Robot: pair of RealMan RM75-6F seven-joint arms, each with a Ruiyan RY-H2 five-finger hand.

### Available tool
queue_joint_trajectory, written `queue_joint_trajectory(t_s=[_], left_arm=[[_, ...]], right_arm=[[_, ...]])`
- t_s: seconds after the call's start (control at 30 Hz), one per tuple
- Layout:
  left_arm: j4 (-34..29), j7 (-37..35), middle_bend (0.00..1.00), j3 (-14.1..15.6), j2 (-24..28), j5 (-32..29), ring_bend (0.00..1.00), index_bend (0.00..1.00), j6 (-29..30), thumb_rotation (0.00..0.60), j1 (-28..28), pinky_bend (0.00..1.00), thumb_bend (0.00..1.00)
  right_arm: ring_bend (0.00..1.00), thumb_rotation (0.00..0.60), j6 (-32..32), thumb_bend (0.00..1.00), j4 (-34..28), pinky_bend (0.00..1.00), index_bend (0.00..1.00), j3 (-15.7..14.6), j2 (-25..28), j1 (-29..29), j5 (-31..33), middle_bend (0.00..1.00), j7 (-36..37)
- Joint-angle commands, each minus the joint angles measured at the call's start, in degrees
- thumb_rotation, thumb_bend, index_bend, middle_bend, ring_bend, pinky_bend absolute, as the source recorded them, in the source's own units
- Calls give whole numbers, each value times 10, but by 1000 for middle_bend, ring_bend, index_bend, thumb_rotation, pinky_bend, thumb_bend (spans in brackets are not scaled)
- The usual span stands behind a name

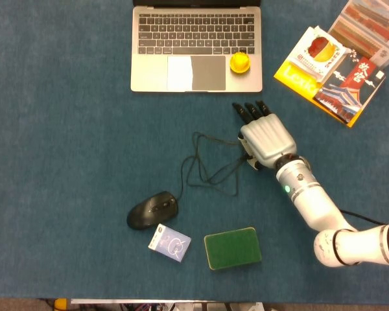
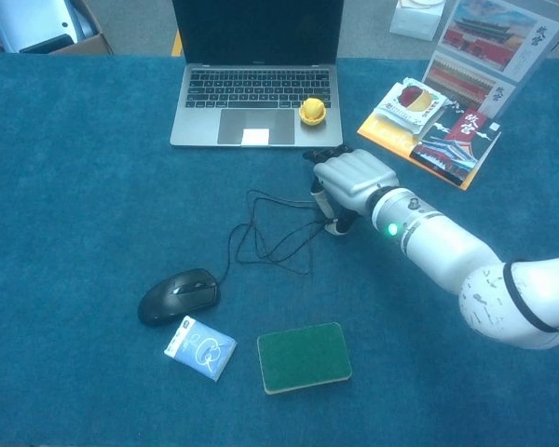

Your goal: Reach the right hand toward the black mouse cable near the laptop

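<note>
The black mouse cable (image 1: 211, 173) lies in loose loops on the blue table, running from the black mouse (image 1: 152, 209) up toward the silver laptop (image 1: 196, 48). My right hand (image 1: 266, 137) lies palm down over the cable's right end, fingers stretched toward the laptop, with nothing visibly gripped. The chest view shows the same hand (image 2: 354, 177) with its thumb side touching the cable (image 2: 275, 233), and the mouse (image 2: 177, 295) at lower left. The cable's end is hidden under the hand. My left hand is in neither view.
A yellow toy (image 1: 239, 61) sits on the laptop's palm rest. Books and booklets (image 1: 330, 68) lie at the back right. A green pad (image 1: 231, 247) and a small blue packet (image 1: 169, 243) lie near the front edge, beside the mouse.
</note>
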Motion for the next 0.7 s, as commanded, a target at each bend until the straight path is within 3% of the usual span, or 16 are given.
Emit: queue_joint_trajectory(t_s=[0.03, 0.43, 0.7], left_arm=[[0, 0, 207, 0, 0, 0, 207, 149, 0, 600, 0, 441, 0], [-9, 11, 207, -3, 2, 1, 207, 149, -1, 600, -3, 441, 0], [-18, 21, 207, -8, 4, -2, 208, 149, -4, 600, -9, 441, 0]], right_arm=[[0, 600, 4, 291, -7, 0, 722, -1, 4, -3, -7, 33, 2], [0, 600, 53, 294, -78, 0, 730, 4, 53, -23, -69, 45, 19], [0, 600, 69, 295, -130, 0, 731, 30, 83, -15, -119, 53, 22]])
